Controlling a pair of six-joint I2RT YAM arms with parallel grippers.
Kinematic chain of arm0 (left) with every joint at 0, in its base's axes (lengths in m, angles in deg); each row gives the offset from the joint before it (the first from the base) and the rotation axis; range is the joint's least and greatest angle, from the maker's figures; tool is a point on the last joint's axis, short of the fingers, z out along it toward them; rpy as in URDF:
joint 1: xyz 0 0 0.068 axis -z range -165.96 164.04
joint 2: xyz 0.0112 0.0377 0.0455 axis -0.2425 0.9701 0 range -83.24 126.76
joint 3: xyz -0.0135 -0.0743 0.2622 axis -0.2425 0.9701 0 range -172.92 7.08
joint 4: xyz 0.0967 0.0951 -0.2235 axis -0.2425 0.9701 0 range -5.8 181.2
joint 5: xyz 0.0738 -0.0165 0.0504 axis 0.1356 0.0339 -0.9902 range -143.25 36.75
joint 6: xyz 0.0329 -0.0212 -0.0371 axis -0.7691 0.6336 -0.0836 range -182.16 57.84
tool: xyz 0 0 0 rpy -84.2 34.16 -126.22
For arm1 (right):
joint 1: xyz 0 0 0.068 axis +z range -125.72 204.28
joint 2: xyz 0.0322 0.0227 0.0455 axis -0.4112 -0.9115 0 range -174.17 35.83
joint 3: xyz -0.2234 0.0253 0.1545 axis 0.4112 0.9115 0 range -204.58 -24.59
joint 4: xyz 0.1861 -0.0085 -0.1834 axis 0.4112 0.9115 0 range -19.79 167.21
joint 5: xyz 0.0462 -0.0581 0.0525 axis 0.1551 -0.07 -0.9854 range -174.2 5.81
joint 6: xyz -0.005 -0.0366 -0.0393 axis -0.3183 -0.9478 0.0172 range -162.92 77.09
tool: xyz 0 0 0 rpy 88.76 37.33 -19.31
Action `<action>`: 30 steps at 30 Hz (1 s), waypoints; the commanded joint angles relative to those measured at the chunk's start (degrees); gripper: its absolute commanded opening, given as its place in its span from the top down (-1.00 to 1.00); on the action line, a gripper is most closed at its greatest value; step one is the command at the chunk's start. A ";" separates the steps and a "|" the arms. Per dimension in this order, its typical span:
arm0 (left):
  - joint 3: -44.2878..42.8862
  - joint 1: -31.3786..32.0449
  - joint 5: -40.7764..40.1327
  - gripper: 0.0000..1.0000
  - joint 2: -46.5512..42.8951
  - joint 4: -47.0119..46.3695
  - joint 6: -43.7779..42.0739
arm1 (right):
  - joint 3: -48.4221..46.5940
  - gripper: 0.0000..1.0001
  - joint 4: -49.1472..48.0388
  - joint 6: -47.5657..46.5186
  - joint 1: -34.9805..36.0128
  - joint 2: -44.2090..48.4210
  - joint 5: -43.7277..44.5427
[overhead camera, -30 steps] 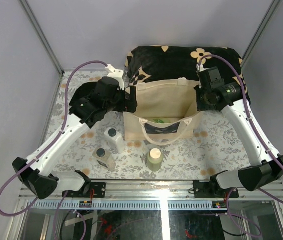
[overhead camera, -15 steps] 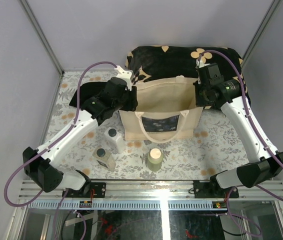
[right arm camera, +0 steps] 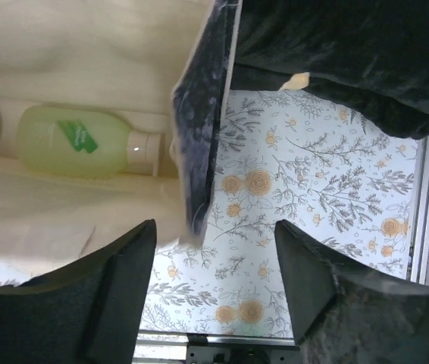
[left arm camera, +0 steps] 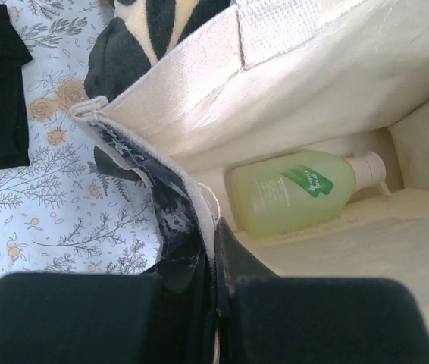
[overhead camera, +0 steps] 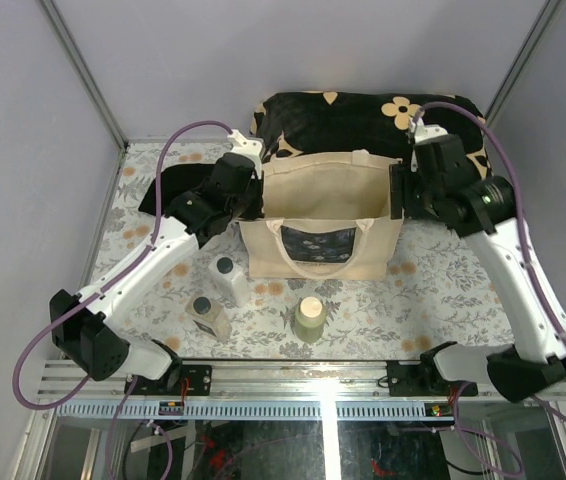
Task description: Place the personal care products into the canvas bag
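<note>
Overhead view of a flowered table [overhead camera: 443,290]. The canvas bag [overhead camera: 363,255] stands upright in the middle with its mouth open to the ceiling and its back against a black cushion [overhead camera: 363,120]. The left gripper [left arm camera: 216,294] is clenched on the bag's left rim, with cloth pinched between its fingers. The right gripper [right arm camera: 214,250] sits at the right rim with its fingers apart, and the bag's edge hangs loose between them (let go, not pinched).

One green bottle [left arm camera: 294,189] lies on its side on the bag's floor. Three more stand upright on the table in front of the bag, toward the arm bases. The white bottle [overhead camera: 228,278] and squat bottle [overhead camera: 206,312] are nearer the left arm, and the second green bottle [overhead camera: 310,318] is near the centre. Each has to go up and over the front wall, and the free right arm looks likeliest to fetch one.

A second ago the bag's mouth sagged. It is now a neat rectangle, and the right arm has risen.
</note>
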 commanded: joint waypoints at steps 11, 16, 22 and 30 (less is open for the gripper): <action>-4.24 -1.61 -1.76 1.00 3.37 -2.83 -2.68 | 13.75 -0.63 1.79 5.96 9.67 19.24 -12.03; -5.46 -2.44 -1.90 1.00 4.72 -3.53 -3.10 | 13.62 -0.64 1.07 6.94 12.79 19.14 -13.92; -6.30 -3.39 -1.51 1.00 5.38 -4.45 -3.10 | 14.54 -0.67 -0.90 8.31 23.44 14.78 -9.89; -6.06 -5.27 -0.63 1.00 4.99 -4.83 -2.71 | 17.09 -0.76 -6.17 7.14 35.89 5.58 -7.00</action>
